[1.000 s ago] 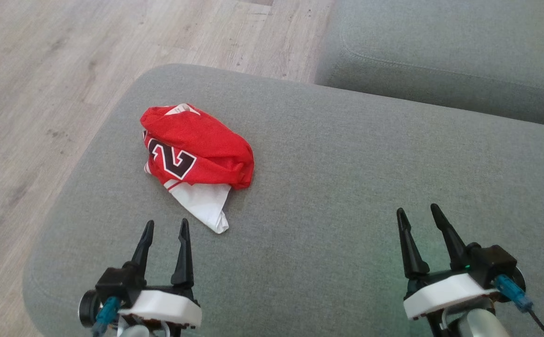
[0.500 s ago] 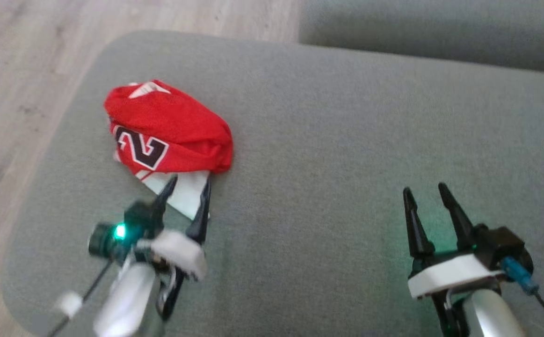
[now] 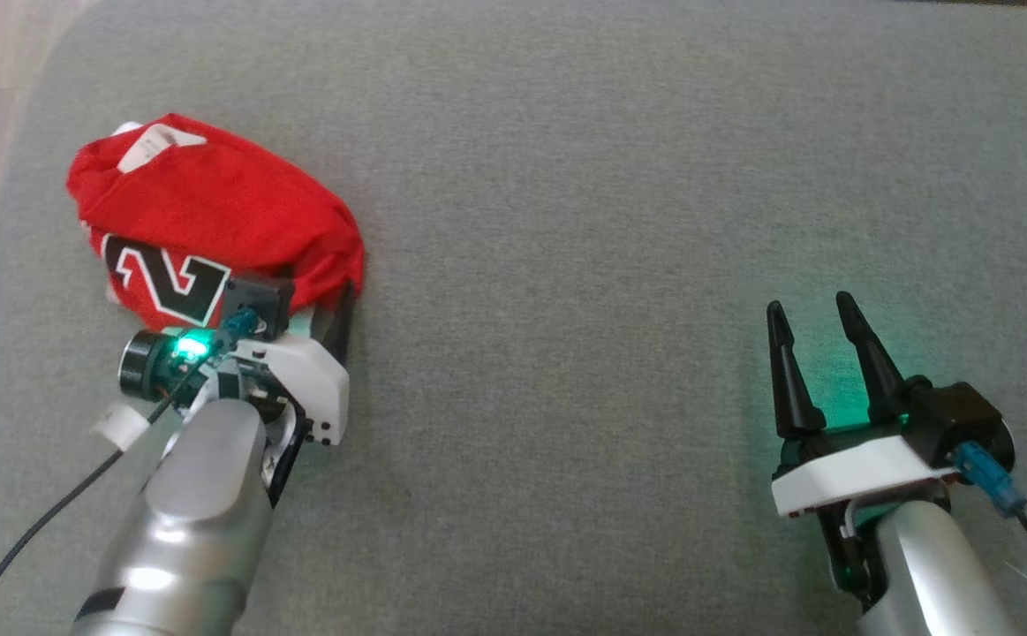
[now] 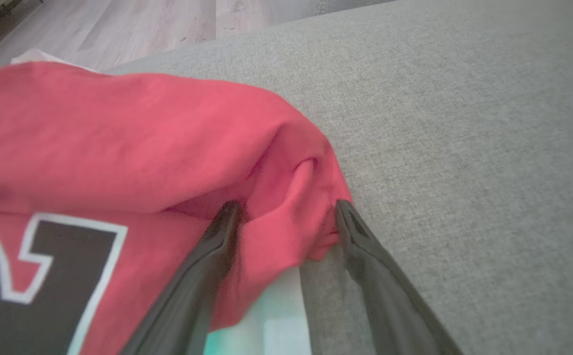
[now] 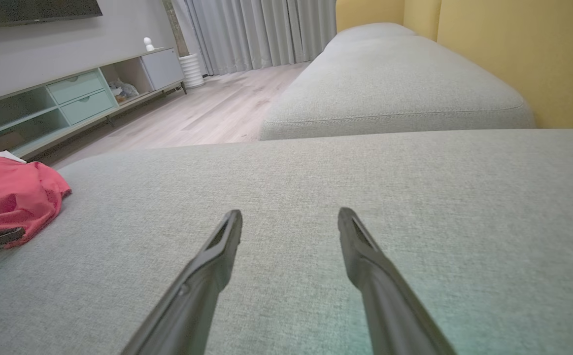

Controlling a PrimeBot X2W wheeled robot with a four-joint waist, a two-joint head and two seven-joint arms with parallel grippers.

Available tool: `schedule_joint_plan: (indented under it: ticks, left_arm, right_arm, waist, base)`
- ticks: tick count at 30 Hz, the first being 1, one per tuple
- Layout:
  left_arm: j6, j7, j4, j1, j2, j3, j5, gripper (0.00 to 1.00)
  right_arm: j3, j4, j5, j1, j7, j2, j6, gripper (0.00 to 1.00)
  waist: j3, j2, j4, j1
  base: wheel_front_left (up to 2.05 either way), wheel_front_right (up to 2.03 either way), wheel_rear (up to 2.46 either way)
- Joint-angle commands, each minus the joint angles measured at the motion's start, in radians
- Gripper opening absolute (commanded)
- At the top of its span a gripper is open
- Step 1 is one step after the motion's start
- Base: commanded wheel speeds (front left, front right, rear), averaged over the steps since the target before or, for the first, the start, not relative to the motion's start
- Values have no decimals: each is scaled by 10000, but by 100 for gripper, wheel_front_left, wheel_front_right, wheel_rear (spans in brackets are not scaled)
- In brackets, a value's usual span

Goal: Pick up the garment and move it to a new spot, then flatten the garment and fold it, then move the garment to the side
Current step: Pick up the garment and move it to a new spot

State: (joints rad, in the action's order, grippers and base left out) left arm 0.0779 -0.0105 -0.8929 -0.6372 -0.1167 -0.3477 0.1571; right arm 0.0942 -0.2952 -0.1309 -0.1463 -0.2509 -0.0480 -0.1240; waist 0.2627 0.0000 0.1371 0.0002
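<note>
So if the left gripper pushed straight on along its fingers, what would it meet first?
The red garment. The left gripper has its open fingers either side of a bunched fold at the near edge, apparently touching it.

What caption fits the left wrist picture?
Open left fingers straddle a fold of the red jersey on the grey sofa.

Smooth red cloth garment (image 3: 213, 212) on matt woven cushion (image 3: 610, 221).
</note>
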Motion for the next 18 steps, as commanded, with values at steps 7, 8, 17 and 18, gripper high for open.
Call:
schedule_joint_plan:
  ticks: [7,8,17,18]
  left_arm:
    - [42,-968,-398,-717,-315,316,122,0]
    - [67,-1237,-371,-762,-309,316,147,0]
    - [371,-2449,1126,-1139,-118,95,348,0]
    - [393,-2474,1475,-1163,-103,71,379,0]
  right_arm:
    - [269,214,-8,-271,-109,-22,-67,100]
    - [281,198,-14,-266,-109,-22,-67,100]
    - [502,8,-186,-159,-109,-22,-67,100]
    - [512,2,-223,-142,-109,-22,-67,100]
  waist:
    - [-127,0,-234,-2]
    - [-183,0,-250,-2]
    - [-923,0,-566,-2]
    - [-1010,0,-639,-2]
  base:
    - [0,0,0]
    - [0,0,0]
    - [0,0,0]
    - [0,0,0]
